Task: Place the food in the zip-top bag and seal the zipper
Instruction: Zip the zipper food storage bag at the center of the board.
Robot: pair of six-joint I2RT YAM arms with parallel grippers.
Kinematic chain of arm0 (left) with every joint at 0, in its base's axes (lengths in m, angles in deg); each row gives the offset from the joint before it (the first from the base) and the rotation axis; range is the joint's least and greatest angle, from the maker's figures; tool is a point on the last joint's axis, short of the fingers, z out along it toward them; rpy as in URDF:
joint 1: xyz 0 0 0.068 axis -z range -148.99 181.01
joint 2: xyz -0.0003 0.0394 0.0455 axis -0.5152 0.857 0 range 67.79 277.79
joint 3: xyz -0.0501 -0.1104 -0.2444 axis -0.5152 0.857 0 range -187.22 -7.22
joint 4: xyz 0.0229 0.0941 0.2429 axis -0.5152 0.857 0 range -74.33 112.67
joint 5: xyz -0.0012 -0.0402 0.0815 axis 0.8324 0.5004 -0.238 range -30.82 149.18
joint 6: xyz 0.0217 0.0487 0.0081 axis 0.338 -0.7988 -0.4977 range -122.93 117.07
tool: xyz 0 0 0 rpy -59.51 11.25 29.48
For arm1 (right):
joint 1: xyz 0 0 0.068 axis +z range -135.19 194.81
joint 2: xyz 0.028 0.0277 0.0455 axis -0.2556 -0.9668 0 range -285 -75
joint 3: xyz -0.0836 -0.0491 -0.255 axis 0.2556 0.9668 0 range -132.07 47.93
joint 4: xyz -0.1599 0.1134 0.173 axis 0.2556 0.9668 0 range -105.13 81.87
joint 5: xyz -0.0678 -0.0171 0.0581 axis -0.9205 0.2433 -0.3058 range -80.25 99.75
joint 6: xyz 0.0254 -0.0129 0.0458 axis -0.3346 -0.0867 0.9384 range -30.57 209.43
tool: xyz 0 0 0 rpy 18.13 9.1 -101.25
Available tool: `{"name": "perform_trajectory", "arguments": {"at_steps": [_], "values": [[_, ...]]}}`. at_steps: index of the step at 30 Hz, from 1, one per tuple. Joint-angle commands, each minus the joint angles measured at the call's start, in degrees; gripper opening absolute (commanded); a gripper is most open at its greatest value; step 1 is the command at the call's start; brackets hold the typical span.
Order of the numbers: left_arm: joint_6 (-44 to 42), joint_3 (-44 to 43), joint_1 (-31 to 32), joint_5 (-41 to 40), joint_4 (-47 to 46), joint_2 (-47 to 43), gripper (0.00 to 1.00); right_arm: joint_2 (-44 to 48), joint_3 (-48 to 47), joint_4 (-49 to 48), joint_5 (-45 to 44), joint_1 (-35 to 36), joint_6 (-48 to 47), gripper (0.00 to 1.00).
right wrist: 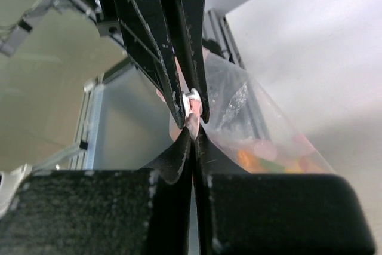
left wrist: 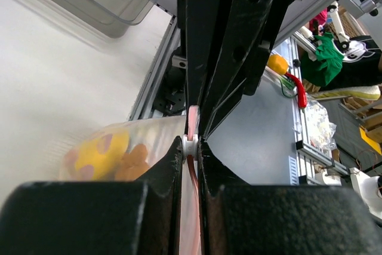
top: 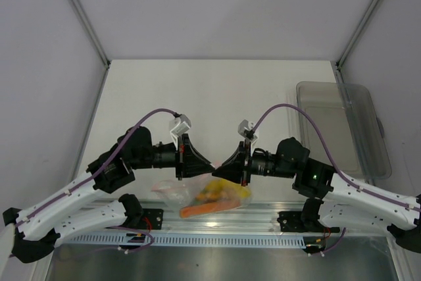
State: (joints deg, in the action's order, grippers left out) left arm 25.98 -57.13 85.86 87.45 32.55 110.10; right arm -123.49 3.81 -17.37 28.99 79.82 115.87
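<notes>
From above, the zip-top bag [top: 168, 189] hangs from the grippers above the bench [top: 217, 97], well left of the grey-clear tray [top: 342, 123], with the food [top: 227, 192] inside. The left fingers [top: 197, 161] and right fingers [top: 230, 169] meet tip to tip over it.

At the left wrist, the left fingers are pinched together on the pink-red zipper [left wrist: 193, 120]. At the right wrist, the right fingers clamp the same strip.

The film looks light, limp and slippery, so the stiffer strip is the place to hold. The tray obstructs nothing.
</notes>
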Motion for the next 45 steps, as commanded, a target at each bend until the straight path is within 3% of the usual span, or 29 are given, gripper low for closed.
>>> {"name": "perform_trajectory", "arguments": {"at_steps": [1,5,16,24,31,34,35,38,41,45], "values": [[-1.75,-0.80,-0.27,-0.59,4.47,-0.12,0.01,4.01,0.87,-11.54,-6.67,-0.59,3.88,0.00],[-1.75,-1.06,-0.36,-0.67,4.65,0.23,0.01,3.41,2.11,-14.45,-3.78,-1.82,6.61,0.00],[-2.19,-1.24,-0.45,-1.02,6.93,-0.91,0.01,5.07,3.08,-12.53,-6.41,-2.96,6.53,0.00],[-2.71,-1.94,-0.45,-2.87,9.57,-1.96,0.01,8.23,2.55,-7.52,-8.52,-3.14,5.12,0.00],[-3.77,-5.36,-0.53,-3.66,12.91,-1.96,0.01,6.49,-3.15,2.05,-1.67,-3.58,-0.59,0.00],[-4.03,-6.16,-0.53,-3.22,12.91,-1.61,0.01,4.82,-5.09,8.21,1.31,-3.58,-2.52,0.11],[-4.12,-6.34,-0.53,-3.05,13.00,-1.44,0.01,4.46,-6.14,10.31,2.80,-3.58,-2.88,0.24],[-4.65,-6.95,-0.53,-2.61,13.52,-1.17,0.01,2.70,-9.04,14.53,3.69,-3.58,-5.07,0.48],[-5.35,-7.92,-0.53,-2.43,14.31,-1.00,0.00,0.69,-12.64,20.51,3.78,-3.58,-8.23,0.59],[-6.14,-8.80,-0.53,-0.86,15.02,-0.47,0.01,-3.36,-18.52,26.57,3.08,-3.67,-13.07,0.64]]}}
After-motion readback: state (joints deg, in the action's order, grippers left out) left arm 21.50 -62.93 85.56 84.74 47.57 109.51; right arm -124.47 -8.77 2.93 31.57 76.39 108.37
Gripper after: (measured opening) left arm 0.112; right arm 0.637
